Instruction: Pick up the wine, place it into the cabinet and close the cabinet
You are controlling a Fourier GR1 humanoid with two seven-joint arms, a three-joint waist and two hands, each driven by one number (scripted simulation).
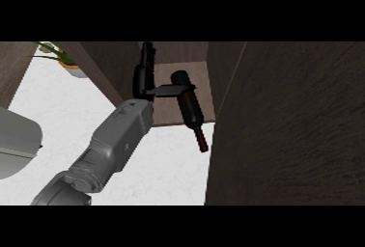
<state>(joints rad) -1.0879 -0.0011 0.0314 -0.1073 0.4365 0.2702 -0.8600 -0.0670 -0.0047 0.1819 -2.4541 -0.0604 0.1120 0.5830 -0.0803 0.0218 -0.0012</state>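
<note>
The dark wine bottle (189, 107) lies inside the open cabinet (178, 61). Its base points to the back, and its red neck sticks out over the shelf's front edge towards me. My left hand (145, 77) reaches up into the cabinet just left of the bottle. Its fingers are straight and its thumb stretches right across the bottle's upper body, touching it. No fingers curl round the bottle. The cabinet's big dark door (292, 125) stands open at the right. My right hand shows nowhere.
A dark wooden panel (103, 67) flanks the cabinet opening on the left. On the white marble counter (64, 106) a potted plant (70, 63) stands at the far left. A light grey rounded object (16, 142) sits at the left edge.
</note>
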